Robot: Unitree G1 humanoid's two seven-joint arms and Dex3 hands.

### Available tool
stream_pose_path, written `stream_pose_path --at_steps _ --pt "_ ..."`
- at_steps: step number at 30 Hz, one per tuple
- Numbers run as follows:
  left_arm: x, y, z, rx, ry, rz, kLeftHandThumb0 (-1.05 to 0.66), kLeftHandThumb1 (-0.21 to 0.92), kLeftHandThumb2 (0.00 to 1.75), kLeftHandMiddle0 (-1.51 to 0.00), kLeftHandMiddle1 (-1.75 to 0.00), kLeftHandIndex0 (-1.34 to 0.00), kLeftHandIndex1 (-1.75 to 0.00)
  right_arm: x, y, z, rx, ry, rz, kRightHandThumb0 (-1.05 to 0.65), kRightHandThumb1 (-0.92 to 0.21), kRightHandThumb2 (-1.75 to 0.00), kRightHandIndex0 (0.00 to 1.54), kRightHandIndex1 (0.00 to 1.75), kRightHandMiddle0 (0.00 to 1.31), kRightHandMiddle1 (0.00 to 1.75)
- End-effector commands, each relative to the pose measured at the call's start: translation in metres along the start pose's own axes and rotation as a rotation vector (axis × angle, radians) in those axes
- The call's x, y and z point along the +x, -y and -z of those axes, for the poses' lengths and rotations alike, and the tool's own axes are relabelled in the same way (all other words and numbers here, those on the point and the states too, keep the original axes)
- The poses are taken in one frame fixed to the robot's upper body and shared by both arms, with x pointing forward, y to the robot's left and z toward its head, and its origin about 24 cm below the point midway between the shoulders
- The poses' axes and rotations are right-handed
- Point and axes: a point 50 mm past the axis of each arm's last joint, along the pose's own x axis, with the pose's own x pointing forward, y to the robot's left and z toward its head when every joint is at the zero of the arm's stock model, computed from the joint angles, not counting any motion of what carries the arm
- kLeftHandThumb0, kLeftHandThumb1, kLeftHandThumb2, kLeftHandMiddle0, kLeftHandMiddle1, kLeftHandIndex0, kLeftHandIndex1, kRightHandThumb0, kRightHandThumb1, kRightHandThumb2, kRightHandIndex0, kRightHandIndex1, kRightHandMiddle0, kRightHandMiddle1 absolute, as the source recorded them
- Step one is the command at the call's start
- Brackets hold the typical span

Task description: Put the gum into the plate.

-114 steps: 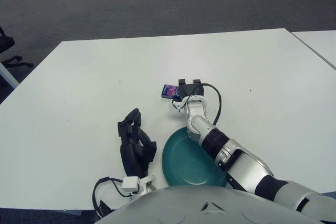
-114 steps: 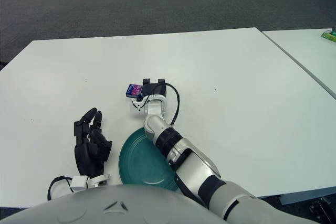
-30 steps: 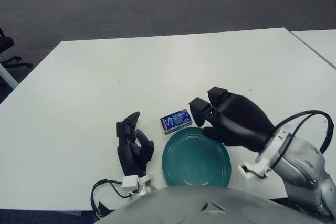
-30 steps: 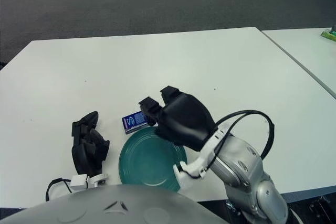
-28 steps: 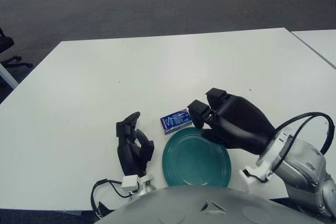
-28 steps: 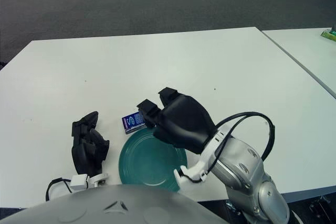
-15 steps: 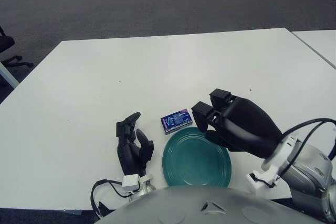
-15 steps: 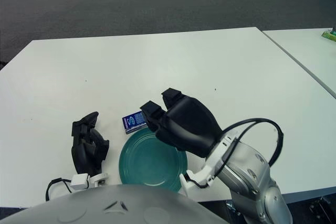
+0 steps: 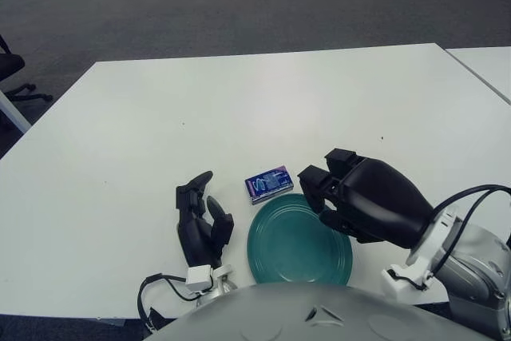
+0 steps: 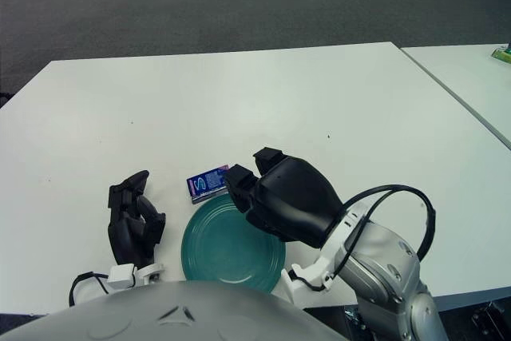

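Just past the far-left rim of the teal plate (image 9: 263,257), on the white table (image 9: 120,141), lies the gum (image 9: 268,184), a small flat blue pack, label up, touching nothing but the tabletop and not yet in the plate. We judge it light and stiff (a cardboard or foil sleeve, by the look of it), with a glossy face that could slide on this smooth surface if we nudge it instead of pinching it. Its long edges look like the place to take hold, one finger on each side, since the flat top gives us nothing to grip.

Our right hand (image 9: 363,201) hovers over the plate's right side, knuckles toward us, its fingers (image 9: 313,184) loosely curled and holding nothing. The pack sits just to the left of those fingertips and slightly farther out, near but clearly apart. Our left hand (image 9: 200,225) shows to the left of the plate, fingers relaxed and empty, with the gum off to its far right.
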Motion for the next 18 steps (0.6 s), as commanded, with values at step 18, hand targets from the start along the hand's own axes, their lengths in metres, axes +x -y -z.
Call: stream_pose_path --at_steps 18 --pt "-0.001 0.040 -0.006 -0.147 -0.004 -0.014 -0.86 0.92 0.79 -0.19 -0.78 -0.29 -1.25 0.039 -0.008 0.031 -0.069 -0.084 -0.043 -0.36 -0.92 -0.53 0.21 1.29 0.20 1.75"
